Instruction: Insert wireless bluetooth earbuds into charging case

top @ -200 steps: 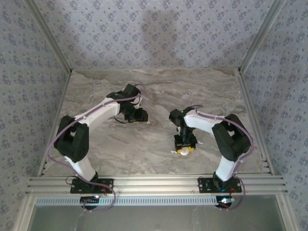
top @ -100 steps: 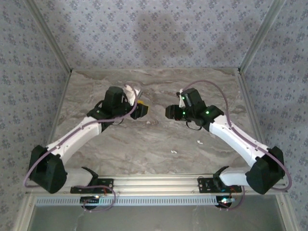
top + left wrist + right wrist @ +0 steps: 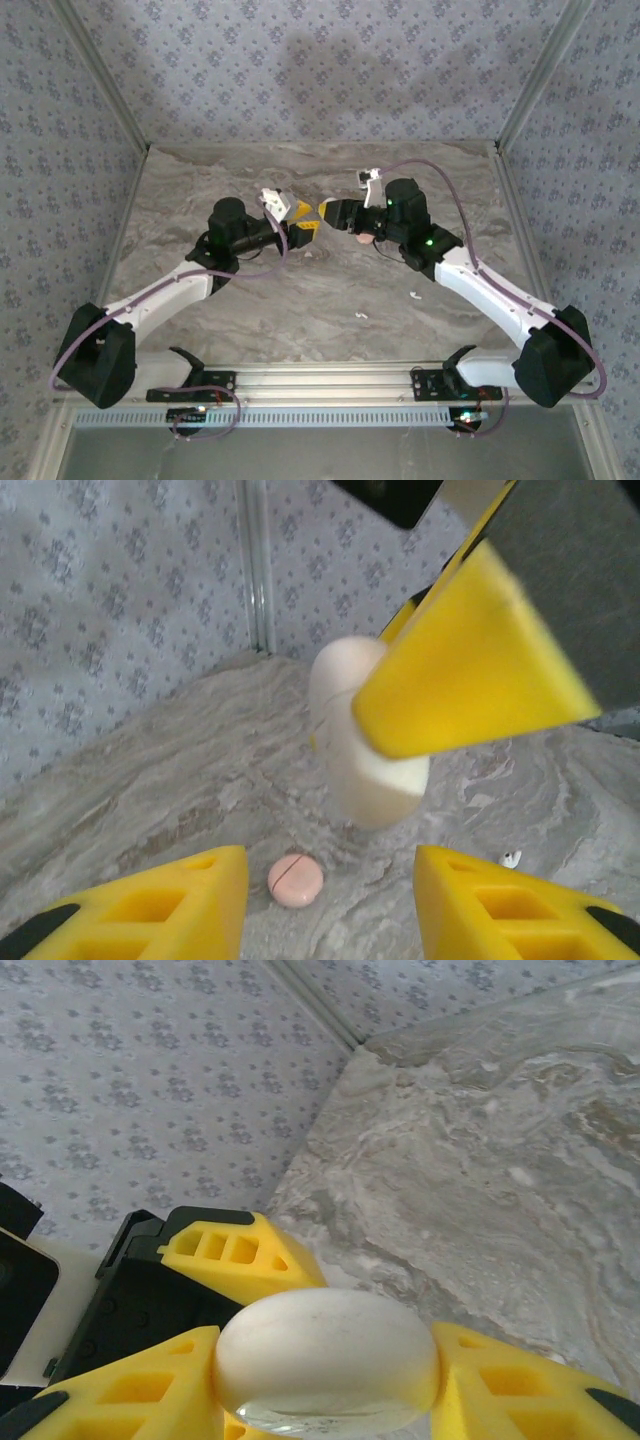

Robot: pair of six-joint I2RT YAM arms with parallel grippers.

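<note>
The right gripper (image 3: 325, 1400) pinches the white case (image 3: 325, 1350). The left gripper (image 3: 330, 900) is spread apart, just beside the case.

Top camera: we look down from high behind the near edge, whole table (image 3: 300, 300) in view. Left wrist camera faces right, close; right wrist camera faces left, closer still. Both wrist views share the white case (image 3: 342, 735).
</note>
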